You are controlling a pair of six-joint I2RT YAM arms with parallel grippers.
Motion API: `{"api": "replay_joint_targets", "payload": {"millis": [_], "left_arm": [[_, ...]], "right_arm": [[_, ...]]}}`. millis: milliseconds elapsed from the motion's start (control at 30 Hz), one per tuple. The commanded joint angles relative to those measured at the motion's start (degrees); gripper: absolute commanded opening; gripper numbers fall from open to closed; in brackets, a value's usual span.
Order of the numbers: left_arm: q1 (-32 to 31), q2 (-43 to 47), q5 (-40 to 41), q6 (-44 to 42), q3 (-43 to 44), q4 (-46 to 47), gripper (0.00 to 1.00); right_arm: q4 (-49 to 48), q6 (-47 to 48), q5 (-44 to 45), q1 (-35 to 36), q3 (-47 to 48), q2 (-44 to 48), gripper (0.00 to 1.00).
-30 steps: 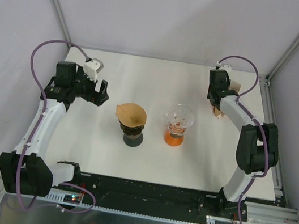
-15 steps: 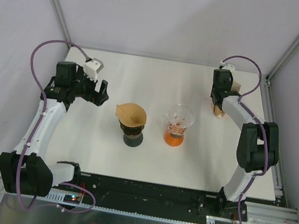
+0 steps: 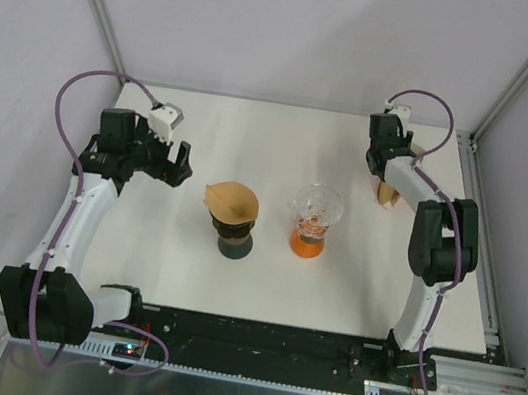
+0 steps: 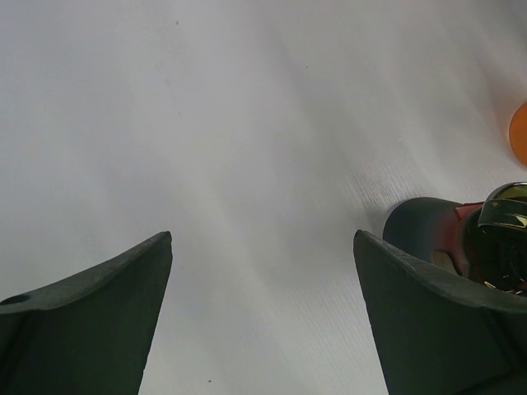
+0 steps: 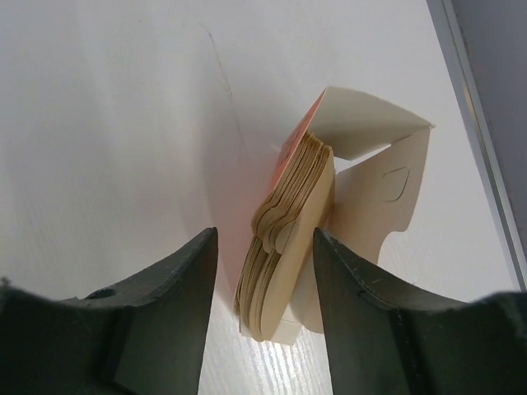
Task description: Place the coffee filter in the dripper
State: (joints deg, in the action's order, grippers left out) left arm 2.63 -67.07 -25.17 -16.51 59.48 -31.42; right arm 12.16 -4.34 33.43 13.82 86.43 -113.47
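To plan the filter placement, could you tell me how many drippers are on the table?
2: a dark dripper left of centre, topped by a brown filter, and a clear dripper to its right.

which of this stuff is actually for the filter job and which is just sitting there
For the job:
- filter stack in its card sleeve, straddled by the right end effector
- clear dripper on its orange base

Probably just sitting:
- dark stand already topped with a brown filter
- left end effector, open over bare table
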Motion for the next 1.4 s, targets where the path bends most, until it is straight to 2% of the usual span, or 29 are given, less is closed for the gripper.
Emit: {"api": "replay_joint_targets", "payload": {"millis": [0, 600, 1167, 1367], "left_arm": [[-0.15, 0.11, -0.12, -0.20, 2.04, 0.53, 0.96], [-0.11, 0.05, -0.30, -0.10, 1.95, 0.48, 0.95], [-0.13, 0.09, -0.58, -0.32, 1.86, 0.48, 0.96], [-0.13, 0.18, -0.57, -0.33, 1.86, 0.48, 0.96]], "right_arm": [[0.00, -1.42, 2.19, -0.82, 3.58, -0.94, 0.54], [0.08, -5.04, -4.59, -3.33, 1.78, 0.00, 0.35], [-1.87, -4.88, -4.81, -4.46, -3.57, 5.30, 0.34], [-1.98, -4.78, -6.83, -5.46, -4.48, 5.64, 0.15]]}}
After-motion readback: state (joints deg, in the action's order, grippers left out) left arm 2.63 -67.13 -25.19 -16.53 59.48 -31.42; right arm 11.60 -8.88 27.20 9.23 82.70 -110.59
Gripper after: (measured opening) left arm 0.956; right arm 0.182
